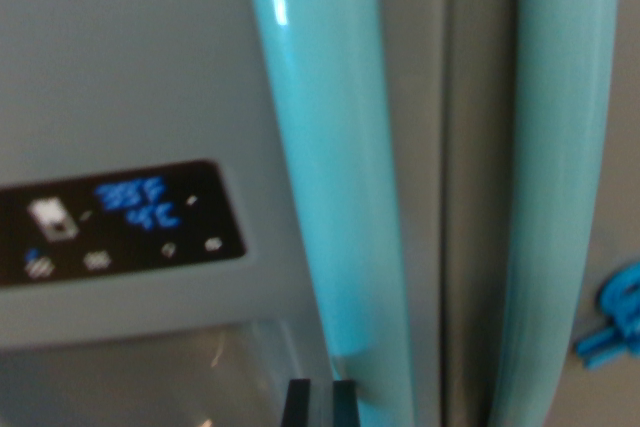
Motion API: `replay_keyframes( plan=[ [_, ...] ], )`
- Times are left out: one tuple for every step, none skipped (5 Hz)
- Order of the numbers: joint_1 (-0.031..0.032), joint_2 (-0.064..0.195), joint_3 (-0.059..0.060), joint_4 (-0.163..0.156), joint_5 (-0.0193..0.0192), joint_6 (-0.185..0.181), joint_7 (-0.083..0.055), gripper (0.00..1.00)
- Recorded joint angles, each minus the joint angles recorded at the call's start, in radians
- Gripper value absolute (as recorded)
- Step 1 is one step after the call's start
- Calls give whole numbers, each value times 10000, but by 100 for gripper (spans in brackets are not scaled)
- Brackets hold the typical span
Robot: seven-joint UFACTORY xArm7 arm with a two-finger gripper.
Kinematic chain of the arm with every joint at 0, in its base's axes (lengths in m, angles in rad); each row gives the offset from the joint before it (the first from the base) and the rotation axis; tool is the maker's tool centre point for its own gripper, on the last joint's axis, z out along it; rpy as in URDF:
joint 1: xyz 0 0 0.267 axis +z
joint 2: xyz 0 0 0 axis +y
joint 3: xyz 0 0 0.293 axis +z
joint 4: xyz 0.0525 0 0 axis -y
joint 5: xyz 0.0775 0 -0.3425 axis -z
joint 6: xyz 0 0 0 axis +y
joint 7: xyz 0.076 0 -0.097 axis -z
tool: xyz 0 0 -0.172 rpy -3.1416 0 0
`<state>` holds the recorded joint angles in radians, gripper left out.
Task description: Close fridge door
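The grey fridge front fills the blurred wrist view. The left door (120, 67) carries a tall turquoise handle (330, 147), and the right door's turquoise handle (555, 177) runs down beside it. A vertical seam (450, 187) separates the two doors. Only the black tips of my gripper (321, 403) poke in at the bottom edge, just left of the left handle's lower end. They stand close together with a narrow slit and nothing between them. I cannot tell whether they touch the door.
A black control panel (120, 222) with blue lit digits sits on the left door, above a pale dispenser recess (150, 372). A small blue object (612, 322) sticks out at the view's right edge.
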<state>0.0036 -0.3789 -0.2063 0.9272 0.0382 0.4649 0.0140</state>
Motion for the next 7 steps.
replay_keyframes(
  plan=[
    [0,0,0,0,0,0,0,100],
    [-1,452,-50,430,0,0,0,100],
    [-1,452,-50,430,0,0,0,100],
    [-1,801,-80,711,0,-1,0,100],
    [-1,801,-80,711,0,-1,0,100],
    [-1,832,-85,733,0,-1,0,100],
    [-1,832,-85,733,0,-1,0,100]
  ],
)
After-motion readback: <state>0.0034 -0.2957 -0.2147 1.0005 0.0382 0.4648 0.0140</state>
